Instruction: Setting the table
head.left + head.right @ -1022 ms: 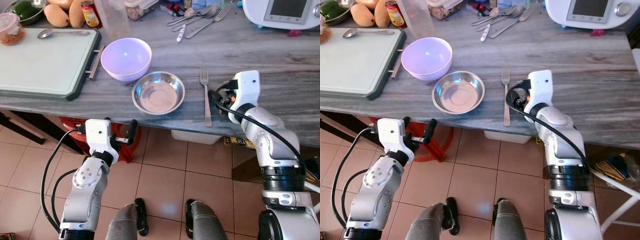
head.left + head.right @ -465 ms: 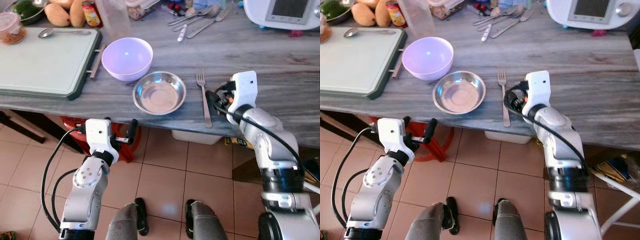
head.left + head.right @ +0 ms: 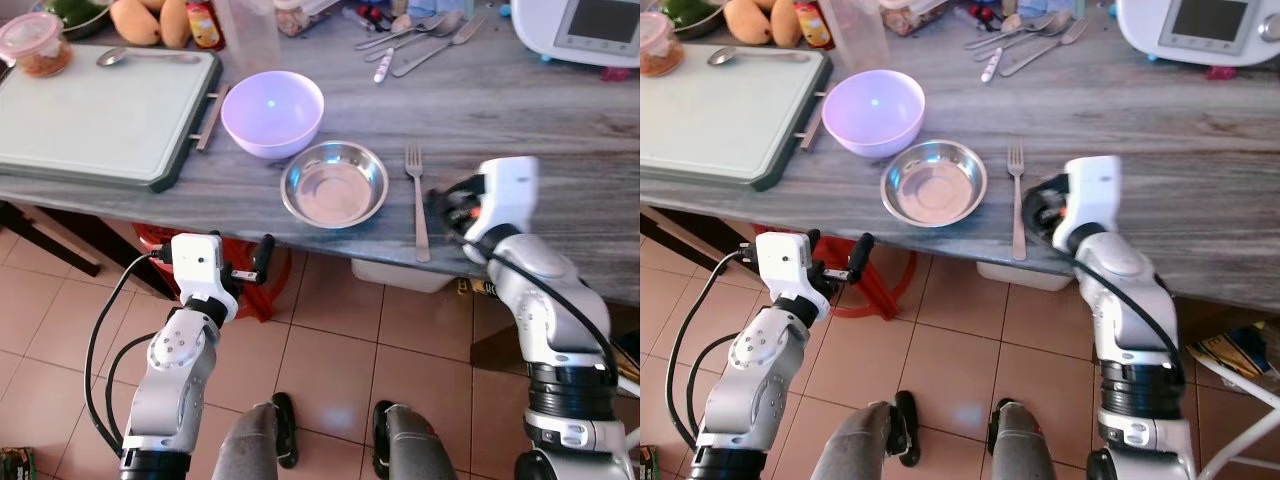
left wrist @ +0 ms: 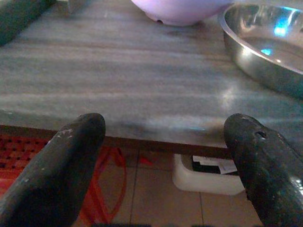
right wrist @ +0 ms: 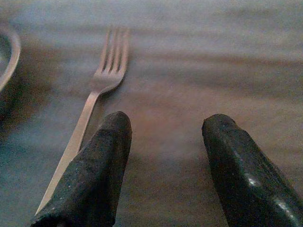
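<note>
Since a second ago the right gripper [image 5: 163,165] has stayed low over the table's [image 3: 560,130] near edge, just right of the fork [image 3: 416,200], its fingers [image 5: 90,184] spread apart with nothing between them. Nearest the robot, the left gripper [image 4: 163,156] is held in front of the table edge over the tiled floor [image 3: 330,350], fingers [image 4: 57,165] likewise parted and empty. On the grey table, the fork is lying tines away from the robot, just right of the steel bowl [image 3: 334,184]. Behind that bowl, the lilac bowl [image 3: 272,113] is touching its rim. Farther left a cutting board [image 3: 95,110] is lying, with a spoon [image 3: 145,56] at its far edge. At the back, loose cutlery [image 3: 420,35] is resting near a white appliance [image 3: 585,30].
</note>
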`<state>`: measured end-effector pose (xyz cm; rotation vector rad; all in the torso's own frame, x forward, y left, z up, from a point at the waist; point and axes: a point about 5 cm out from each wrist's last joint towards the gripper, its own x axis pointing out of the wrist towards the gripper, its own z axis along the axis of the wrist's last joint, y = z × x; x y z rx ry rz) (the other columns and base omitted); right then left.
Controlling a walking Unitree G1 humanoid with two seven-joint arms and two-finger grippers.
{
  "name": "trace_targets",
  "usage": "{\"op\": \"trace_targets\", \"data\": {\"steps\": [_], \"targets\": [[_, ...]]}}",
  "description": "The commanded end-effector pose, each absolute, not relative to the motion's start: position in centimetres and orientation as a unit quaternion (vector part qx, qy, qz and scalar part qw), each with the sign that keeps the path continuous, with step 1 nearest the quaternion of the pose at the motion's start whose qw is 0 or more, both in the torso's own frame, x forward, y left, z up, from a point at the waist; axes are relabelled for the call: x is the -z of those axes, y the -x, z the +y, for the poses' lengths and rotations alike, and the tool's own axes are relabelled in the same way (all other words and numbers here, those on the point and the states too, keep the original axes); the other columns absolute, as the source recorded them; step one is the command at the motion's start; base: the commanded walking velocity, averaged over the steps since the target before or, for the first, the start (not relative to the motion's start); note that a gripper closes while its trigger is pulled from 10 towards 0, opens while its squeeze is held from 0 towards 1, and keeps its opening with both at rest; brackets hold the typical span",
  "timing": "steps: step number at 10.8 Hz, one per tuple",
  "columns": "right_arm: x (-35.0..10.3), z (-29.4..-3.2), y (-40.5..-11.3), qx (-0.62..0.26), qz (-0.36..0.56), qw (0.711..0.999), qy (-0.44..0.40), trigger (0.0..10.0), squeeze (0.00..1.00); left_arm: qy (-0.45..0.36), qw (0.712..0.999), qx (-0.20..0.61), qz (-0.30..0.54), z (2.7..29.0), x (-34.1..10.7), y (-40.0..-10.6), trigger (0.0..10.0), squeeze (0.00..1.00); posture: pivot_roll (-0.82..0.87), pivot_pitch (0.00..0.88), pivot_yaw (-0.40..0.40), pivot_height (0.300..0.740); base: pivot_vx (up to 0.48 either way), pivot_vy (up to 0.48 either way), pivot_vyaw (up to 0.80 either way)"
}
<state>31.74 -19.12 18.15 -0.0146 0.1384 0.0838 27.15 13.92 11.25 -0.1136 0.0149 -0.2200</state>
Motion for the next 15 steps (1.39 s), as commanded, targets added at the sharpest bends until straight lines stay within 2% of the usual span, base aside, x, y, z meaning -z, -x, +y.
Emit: {"op": "trace_targets", "data": {"steps": [1, 4, 6, 8, 10, 13, 15], "targets": [[-18.9, -19.5, -31.3, -0.020, 0.040, 0.999, 0.009, 10.0, 0.00, 0.055, 0.993, 0.103, 0.009, 14.3, -11.0, -27.1, 10.0, 0.00, -0.05, 0.193, 0.073, 0.740, 0.000, 0.000, 0.00], [-20.0, -19.6, -30.0, 0.027, -0.045, 0.999, 0.012, 10.0, 0.00, 0.060, 0.994, 0.091, 0.000, 14.6, -11.2, -27.2, 10.0, 0.00, -0.05, 0.162, 0.078, 0.740, 0.000, 0.000, 0.00], [-19.8, -18.7, -28.2, 0.030, -0.101, 0.993, 0.057, 10.0, 0.00, 0.057, 0.997, 0.060, 0.011, 14.4, -10.8, -27.1, 10.0, 0.00, -0.05, 0.108, 0.071, 0.740, 0.000, 0.000, 0.00], [-17.3, -18.1, -27.4, 0.037, -0.087, 0.993, 0.075, 10.0, 0.00, 0.055, 0.997, 0.056, -0.004, 14.5, -11.0, -27.8, 10.0, 0.00, -0.05, 0.069, 0.061, 0.740, 0.000, 0.000, 0.00], [-15.2, -17.6, -27.3, 0.036, -0.066, 0.996, 0.057, 10.0, 0.00, 0.055, 0.998, 0.036, -0.024, 15.2, -11.8, -28.9, 10.0, 0.00, -0.04, 0.035, 0.056, 0.740, -0.124, 0.000, 0.00], [-14.1, -18.1, -28.3, 0.044, -0.055, 0.997, 0.044, 10.0, 0.00, 0.051, 0.998, 0.032, -0.036, 15.3, -12.0, -29.4, 10.0, 0.00, -0.02, 0.023, 0.060, 0.740, -0.242, 0.000, 0.00], [-14.0, -18.8, -28.6, 0.090, -0.043, 0.993, 0.062, 10.0, 0.00, 0.048, 0.998, 0.026, -0.038, 15.4, -12.0, -29.1, 10.0, 0.00, -0.03, 0.041, 0.063, 0.740, -0.257, 0.000, 0.00]]}}
